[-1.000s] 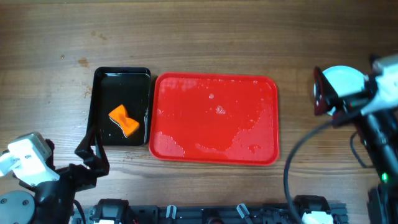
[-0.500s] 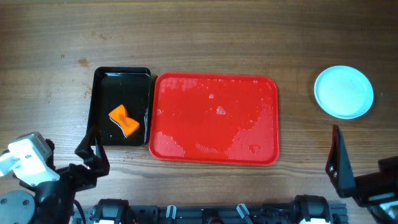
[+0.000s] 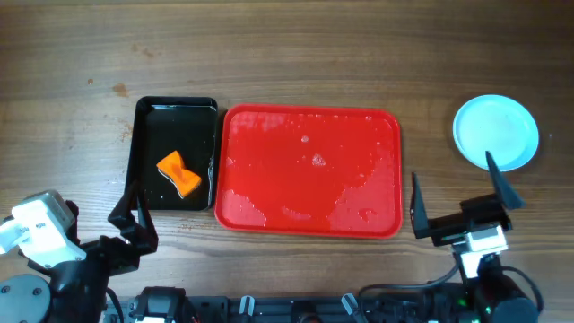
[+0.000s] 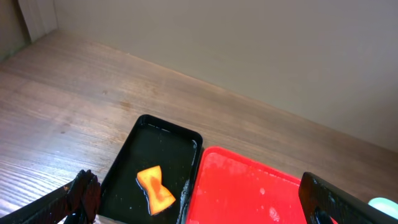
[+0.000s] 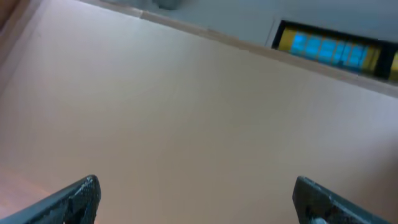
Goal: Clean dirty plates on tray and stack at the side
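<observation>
The red tray lies mid-table, wet and foamy, with no plate on it; its left part shows in the left wrist view. The pale plates sit on the wood at the far right and read from above as one round disc. A sliver of them shows at the left wrist view's right edge. My right gripper stands open near the front edge, between tray and plates, holding nothing. Its camera faces a plain wall. My left gripper is open at the front left, empty.
A smaller black tray with water and an orange sponge stands just left of the red tray; the left wrist view shows the sponge too. Bare wooden table surrounds everything. The arm bases line the front edge.
My right arm has drawn back from the plates at the far right to the front edge, leaving them on the table. The left arm has not moved.
</observation>
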Robot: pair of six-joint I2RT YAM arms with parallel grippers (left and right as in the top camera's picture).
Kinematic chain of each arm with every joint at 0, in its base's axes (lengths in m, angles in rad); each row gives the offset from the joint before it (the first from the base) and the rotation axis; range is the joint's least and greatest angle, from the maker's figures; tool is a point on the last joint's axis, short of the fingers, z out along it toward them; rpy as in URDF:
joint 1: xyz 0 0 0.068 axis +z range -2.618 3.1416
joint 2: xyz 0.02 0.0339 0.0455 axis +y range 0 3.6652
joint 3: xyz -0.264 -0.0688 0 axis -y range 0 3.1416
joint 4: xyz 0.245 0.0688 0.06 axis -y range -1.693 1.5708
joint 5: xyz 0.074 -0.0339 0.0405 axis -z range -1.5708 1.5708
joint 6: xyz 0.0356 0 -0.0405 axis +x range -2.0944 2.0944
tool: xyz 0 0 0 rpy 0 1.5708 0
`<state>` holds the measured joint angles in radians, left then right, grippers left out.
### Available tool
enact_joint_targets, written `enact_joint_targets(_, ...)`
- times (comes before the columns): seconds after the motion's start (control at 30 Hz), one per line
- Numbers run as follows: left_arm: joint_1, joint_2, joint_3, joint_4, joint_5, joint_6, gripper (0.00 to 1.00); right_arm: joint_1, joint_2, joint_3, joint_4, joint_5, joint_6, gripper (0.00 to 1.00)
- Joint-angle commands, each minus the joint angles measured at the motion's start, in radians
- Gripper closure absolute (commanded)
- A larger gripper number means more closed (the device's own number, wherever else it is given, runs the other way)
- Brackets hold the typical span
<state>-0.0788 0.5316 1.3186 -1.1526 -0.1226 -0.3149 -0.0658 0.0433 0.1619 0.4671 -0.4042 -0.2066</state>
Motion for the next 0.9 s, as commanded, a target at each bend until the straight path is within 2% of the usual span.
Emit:
enact_joint_targets(0.0, -0.005, 0.0, 0.006, 0.003, -0.01, 0.02, 0.0, 0.003, -0.04, -0.068, 0.053, -0.016, -0.1, 0.0)
enact_joint_targets(0.17, -0.005, 0.0, 0.006, 0.003, -0.01, 0.02, 0.0, 0.003, -0.04, -0.098, 0.042, 0.011, -0.288, 0.0)
enact_joint_targets(0.2, -0.005, 0.0, 0.006, 0.003, -0.01, 0.02, 0.0, 0.003, -0.04, -0.105, 0.036, 0.034, -0.285, 0.0)
enact_joint_targets(0.33, -0.005, 0.0, 0.006, 0.003, -0.01, 0.02, 0.0, 0.003, -0.04, -0.138, -0.113, 0.229, -0.051, 0.0)
enact_joint_targets(0.67, -0.005, 0.0, 0.006, 0.003, -0.009, 0.02, 0.0, 0.003, -0.04, -0.138, -0.497, 0.272, -0.027, 0.0)
enact_joint_targets(0.87, -0.005, 0.0, 0.006, 0.003, -0.01, 0.02, 0.0, 0.003, -0.04, -0.138, -0.504, 0.322, 0.0, 0.0)
